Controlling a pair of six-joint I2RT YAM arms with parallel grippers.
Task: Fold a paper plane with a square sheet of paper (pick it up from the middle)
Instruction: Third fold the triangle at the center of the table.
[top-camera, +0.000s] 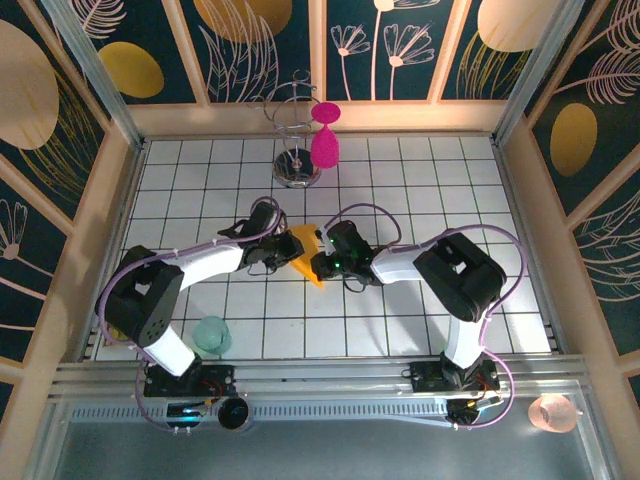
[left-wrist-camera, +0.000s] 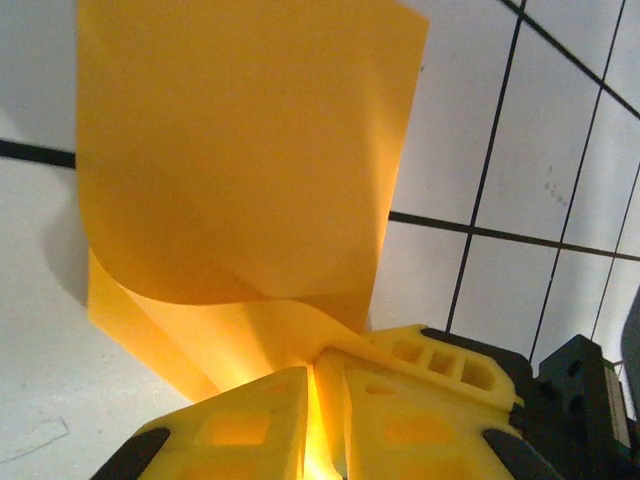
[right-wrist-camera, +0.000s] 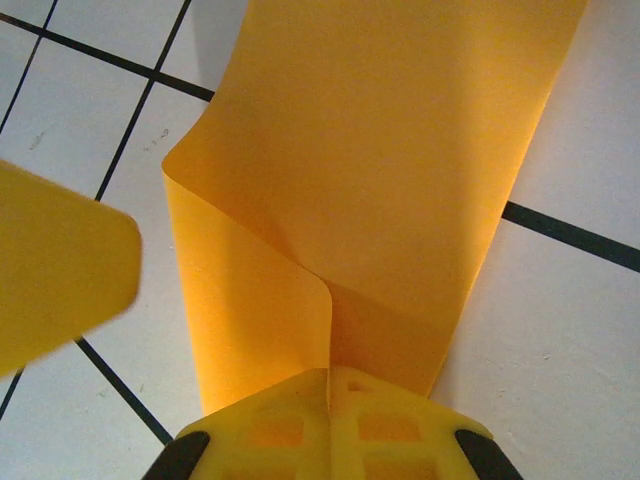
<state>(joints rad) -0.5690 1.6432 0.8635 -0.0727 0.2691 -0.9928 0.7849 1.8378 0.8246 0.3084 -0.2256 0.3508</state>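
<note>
Treat square sheet of paper (top-camera: 303, 262) as light, limp, easily creased. Located midway between table edges, pinched by right tool only, left tool (left-wrist-camera: 312, 385) still slightly open. Grip beside the fold; avoid pulling apart.

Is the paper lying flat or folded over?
Folded over loosely: the paper curls back on itself, pinched by the right fingers.

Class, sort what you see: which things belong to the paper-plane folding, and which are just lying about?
In use: orange sheet of paper, left claw, right claw, only the right one pinching it.
Lying about: magenta goblet, metal stand, teal cup.
</note>
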